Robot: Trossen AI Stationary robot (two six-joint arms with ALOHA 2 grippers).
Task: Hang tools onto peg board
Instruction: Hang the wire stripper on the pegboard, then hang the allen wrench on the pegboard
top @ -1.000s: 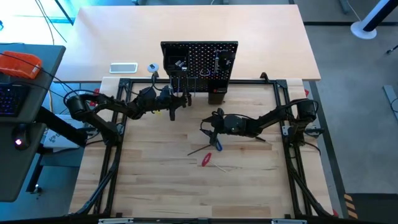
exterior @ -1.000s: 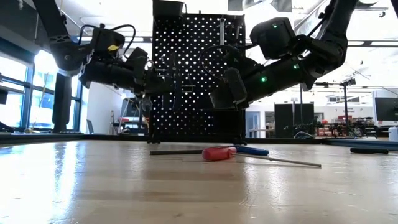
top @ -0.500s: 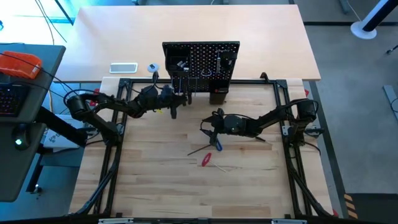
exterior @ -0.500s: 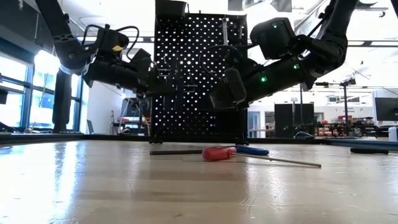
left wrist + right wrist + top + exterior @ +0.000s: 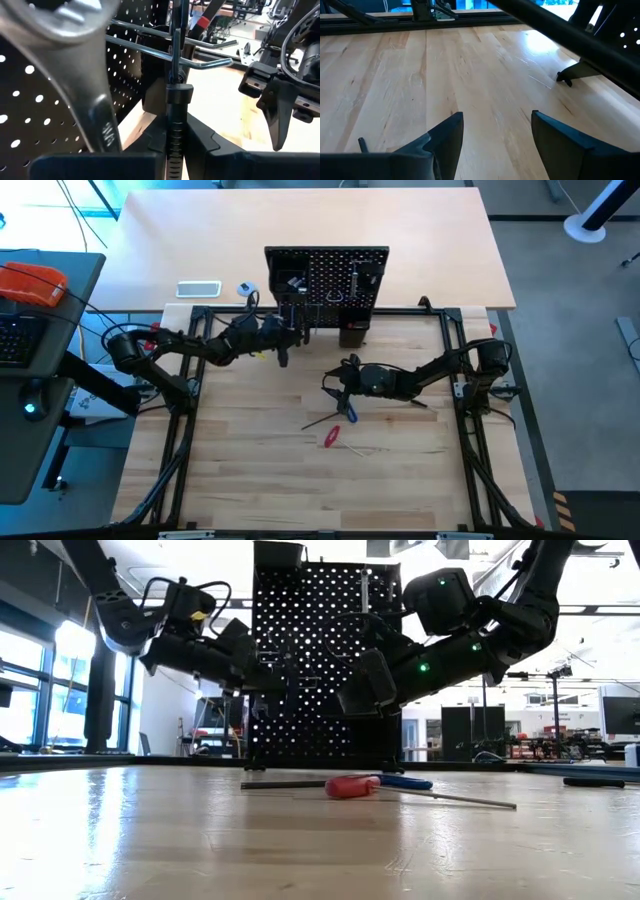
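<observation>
The black peg board (image 5: 327,280) stands upright at the table's far edge, with hooks and hung tools. My left gripper (image 5: 287,340) is right in front of its left part, shut on a slim silver-black pen-like tool (image 5: 176,107). A silver wrench (image 5: 75,70) hangs close beside it on the board. My right gripper (image 5: 340,383) is open and empty above mid-table. The red-handled screwdriver (image 5: 331,436) and the blue-handled T hex key (image 5: 349,415) lie flat on the table in front of it. My left gripper pinches the pen-like tool's black ribbed lower part (image 5: 175,137) between its two fingers. The fingers come level from the table's left and lie across the tool. The tool stands upright, clear of the table, and its silver upper shaft (image 5: 178,30) crosses a metal hook (image 5: 205,63) of the board.
A small black bin (image 5: 350,332) sits at the board's foot. Black frame rails (image 5: 190,430) run along the table's left, right and far sides. A thin metal rod (image 5: 372,450) lies by the screwdriver. Bare wood lies toward the near edge.
My left gripper has gone toward the table's far edge, carrying the upright pen-like tool in against the peg board. The peg board has slid a little toward the table's right edge.
</observation>
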